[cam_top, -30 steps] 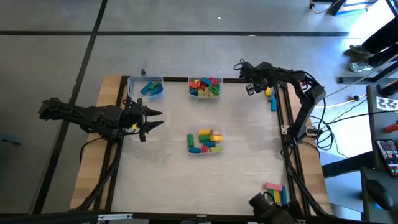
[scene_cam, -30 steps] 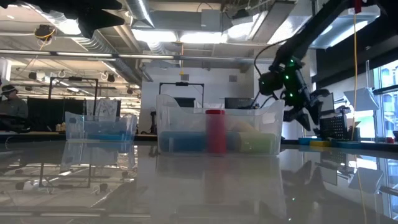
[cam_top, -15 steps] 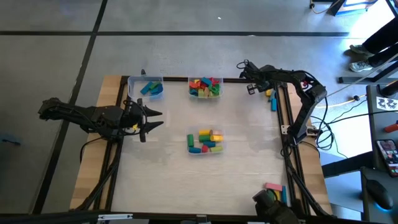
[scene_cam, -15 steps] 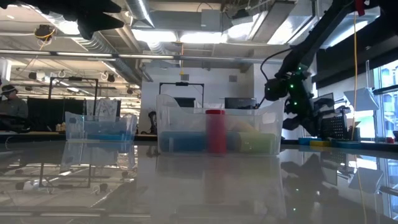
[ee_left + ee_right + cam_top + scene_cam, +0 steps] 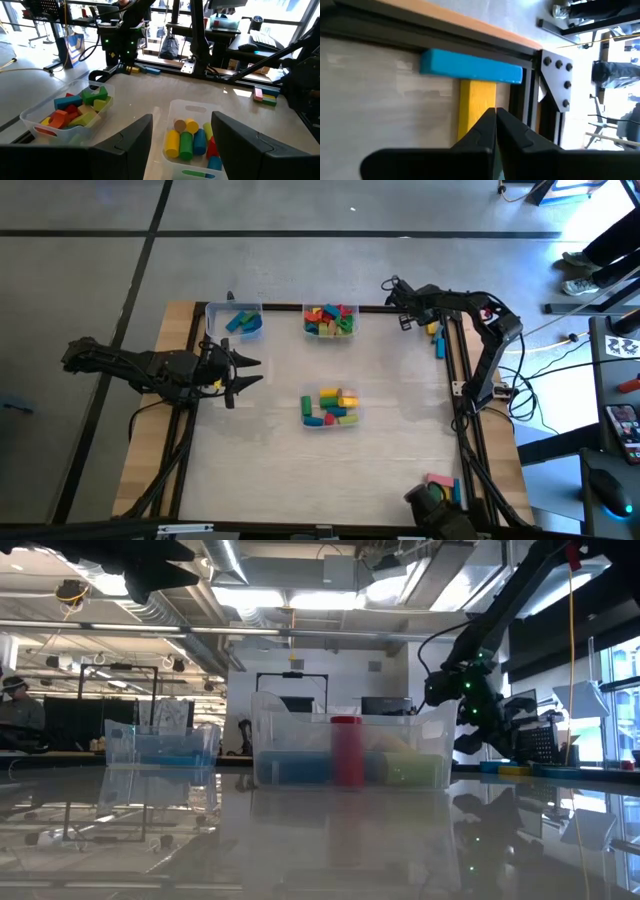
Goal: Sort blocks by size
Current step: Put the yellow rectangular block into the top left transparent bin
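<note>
The blocks are spread over three clear tubs and two loose groups. In the high view a tub (image 5: 329, 409) at the middle of the frame holds a mix of green, yellow, red and blue blocks (image 5: 331, 406); a second tub (image 5: 330, 321) at upper centre holds more mixed blocks (image 5: 329, 319), and a third tub (image 5: 236, 320) at upper left holds blue blocks (image 5: 243, 323). A loose yellow block (image 5: 431, 328) and a blue block (image 5: 438, 345) lie at the upper right by the table frame, and in the right wrist view the yellow block (image 5: 476, 102) meets the blue block (image 5: 472, 69) at a right angle. Pink, green and blue blocks (image 5: 441, 484) are stacked at the lower right. The right gripper (image 5: 398, 301) sits at the upper right just beside the loose yellow block, its fingers (image 5: 482, 131) clenched together with nothing between them. The left gripper (image 5: 247, 372) waits at the left of the frame beside the wooden table (image 5: 150, 442) edge, its fingers (image 5: 131, 145) spread apart and empty, facing the centre tub.
</note>
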`<state>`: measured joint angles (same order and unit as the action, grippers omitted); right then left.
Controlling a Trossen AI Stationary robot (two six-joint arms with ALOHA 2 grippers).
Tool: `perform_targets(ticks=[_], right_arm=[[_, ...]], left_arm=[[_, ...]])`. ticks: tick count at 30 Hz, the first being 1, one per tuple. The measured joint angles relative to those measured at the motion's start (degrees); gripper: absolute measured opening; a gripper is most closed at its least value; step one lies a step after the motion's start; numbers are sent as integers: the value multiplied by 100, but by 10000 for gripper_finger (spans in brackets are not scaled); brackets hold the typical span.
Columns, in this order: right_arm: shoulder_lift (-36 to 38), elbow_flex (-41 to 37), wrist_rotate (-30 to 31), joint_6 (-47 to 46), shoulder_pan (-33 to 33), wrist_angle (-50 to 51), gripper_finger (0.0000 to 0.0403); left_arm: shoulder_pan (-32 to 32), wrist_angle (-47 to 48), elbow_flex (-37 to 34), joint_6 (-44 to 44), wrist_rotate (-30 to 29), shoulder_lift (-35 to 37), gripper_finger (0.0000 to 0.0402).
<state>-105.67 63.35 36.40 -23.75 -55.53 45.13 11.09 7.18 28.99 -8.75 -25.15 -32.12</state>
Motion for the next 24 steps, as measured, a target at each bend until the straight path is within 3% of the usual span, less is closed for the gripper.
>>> perform_targets(ticks=[13, 24], right_arm=[[-473, 224, 208, 156, 166, 539, 16], [-712, 526, -319, 319, 151, 830, 16]], left_arm=[[0, -7, 0, -17, 0, 0, 198], [4, -7, 0, -34, 2, 0, 198]])
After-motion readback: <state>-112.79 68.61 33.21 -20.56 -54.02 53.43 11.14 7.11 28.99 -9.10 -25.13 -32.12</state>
